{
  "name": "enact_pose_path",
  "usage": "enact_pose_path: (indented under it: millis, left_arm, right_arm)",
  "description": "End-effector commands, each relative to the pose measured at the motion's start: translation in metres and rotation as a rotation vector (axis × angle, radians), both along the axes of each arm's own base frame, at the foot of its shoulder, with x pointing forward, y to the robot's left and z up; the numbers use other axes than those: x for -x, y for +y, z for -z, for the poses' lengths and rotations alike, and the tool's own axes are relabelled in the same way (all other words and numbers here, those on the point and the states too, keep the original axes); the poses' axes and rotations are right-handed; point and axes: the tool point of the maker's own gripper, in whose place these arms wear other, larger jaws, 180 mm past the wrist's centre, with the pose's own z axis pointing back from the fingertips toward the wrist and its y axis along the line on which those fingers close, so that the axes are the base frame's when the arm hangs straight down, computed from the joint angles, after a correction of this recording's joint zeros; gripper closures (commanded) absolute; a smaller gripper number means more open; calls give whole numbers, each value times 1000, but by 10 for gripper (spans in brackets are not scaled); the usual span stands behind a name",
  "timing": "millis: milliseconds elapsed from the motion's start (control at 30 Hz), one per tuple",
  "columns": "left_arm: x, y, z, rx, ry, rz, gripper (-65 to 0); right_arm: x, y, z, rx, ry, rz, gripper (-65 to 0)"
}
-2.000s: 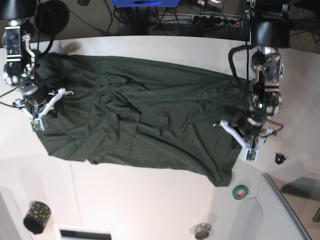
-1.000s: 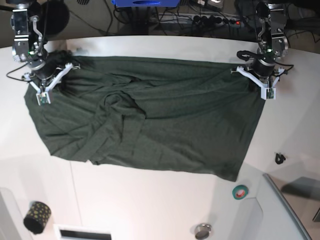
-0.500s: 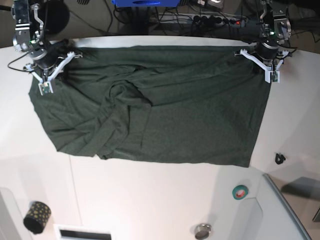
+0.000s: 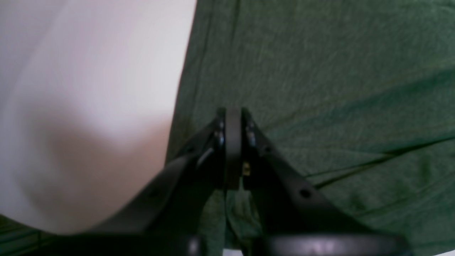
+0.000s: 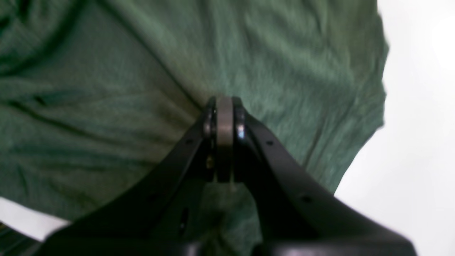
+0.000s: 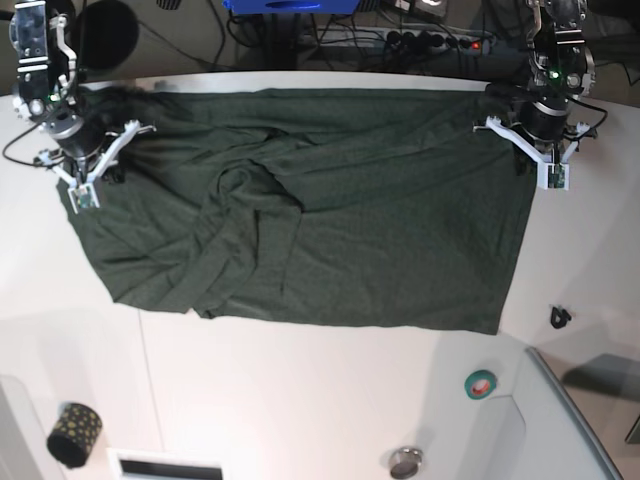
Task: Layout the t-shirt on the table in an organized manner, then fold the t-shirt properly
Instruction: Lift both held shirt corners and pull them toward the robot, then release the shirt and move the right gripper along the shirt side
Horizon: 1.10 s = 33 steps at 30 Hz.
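Observation:
The dark green t-shirt [image 6: 330,220] lies spread across the white table [image 6: 300,400], with bunched folds left of its middle. My left gripper [image 6: 528,150] is at the shirt's far right corner. In the left wrist view it [image 4: 233,117] is shut on the t-shirt [image 4: 320,71], with fabric pinched between the fingers beside the bare table [image 4: 89,71]. My right gripper [image 6: 90,165] is at the shirt's far left corner. In the right wrist view it [image 5: 224,106] is shut on the t-shirt [image 5: 106,89], next to the bare table [image 5: 419,124].
A green tape roll [image 6: 481,383] and a small black object [image 6: 560,317] lie at the right. A grey tray [image 6: 580,420] fills the near right corner. A dotted black roll [image 6: 74,434] and a round metal piece [image 6: 405,462] sit near the front edge. Cables run behind the table.
Both grippers carried the shirt's corners toward the far edge, stretching it wider and flatter. In the last half second both came slightly back toward the front.

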Motion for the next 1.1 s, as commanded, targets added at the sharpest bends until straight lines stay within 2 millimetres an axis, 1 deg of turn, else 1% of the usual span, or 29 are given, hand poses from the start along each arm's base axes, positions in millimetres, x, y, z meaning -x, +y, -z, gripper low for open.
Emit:
enact_pose_path:
  millis: [0, 67, 100, 167, 233, 300, 333, 367, 467, 533, 633, 700, 800, 833, 933, 1000, 1067]
  left_arm:
    - [-13, 8, -16, -20, -57, -13, 0]
    - [-20, 17, -22, -24, -84, -43, 0]
    - [-21, 22, -24, -29, -90, -56, 0]
    - [-22, 28, -27, -36, -99, -73, 0]
    - [-22, 29, -28, -38, -99, -74, 0]
    - [-19, 31, -26, -41, -92, -74, 0]
    - [-17, 35, -27, -47, -92, -83, 0]
    - [-15, 42, -29, -52, -97, -104, 0]
    - [-5, 64, -32, -71, -95, -164, 0]
    - [5, 80, -29, -82, -83, -211, 0]
    - [14, 98, -31, -98, -79, -259, 0]
    - [21, 107, -28, -101, -66, -286, 0]
    - [30, 116, -22, -101, -51, -318, 0]
    - [31, 117, -22, -101, -51, -322, 0]
    - [30, 115, -22, -98, -51, -322, 0]
    - [30, 115, -20, -95, -50, -322, 0]
    - [28, 115, -21, -94, -53, -321, 0]
  right_arm:
    - [-17, -7, -13, 15, -56, 4, -2]
    - [-37, -9, -20, 14, -91, 11, -5]
    - [-45, -11, -21, 14, -98, 17, -6]
    - [-70, -19, -23, 13, -117, 39, -9]
    - [-93, -26, -24, 11, -125, 62, -17]
    - [-119, -39, -25, 12, -126, 92, -66]
    - [-132, -44, -23, 7, -119, 108, -104]
    - [-143, -48, -21, -1, -106, 127, -146]
    - [-169, -57, -14, -27, -65, 176, -240]
    - [-185, -63, -16, -44, -52, 205, -270]
    - [-198, -76, -21, -45, -39, 232, -276]
    - [-210, -77, -27, -57, -42, 244, -278]
    - [-220, -78, -29, -81, -41, 266, -279]
    - [-221, -79, -27, -89, -44, 274, -279]
    - [-215, -78, -12, -111, -38, 297, -279]
    - [-212, -69, -4, -129, -37, 298, -279]
    - [-207, -66, 5, -139, -30, 304, -279]
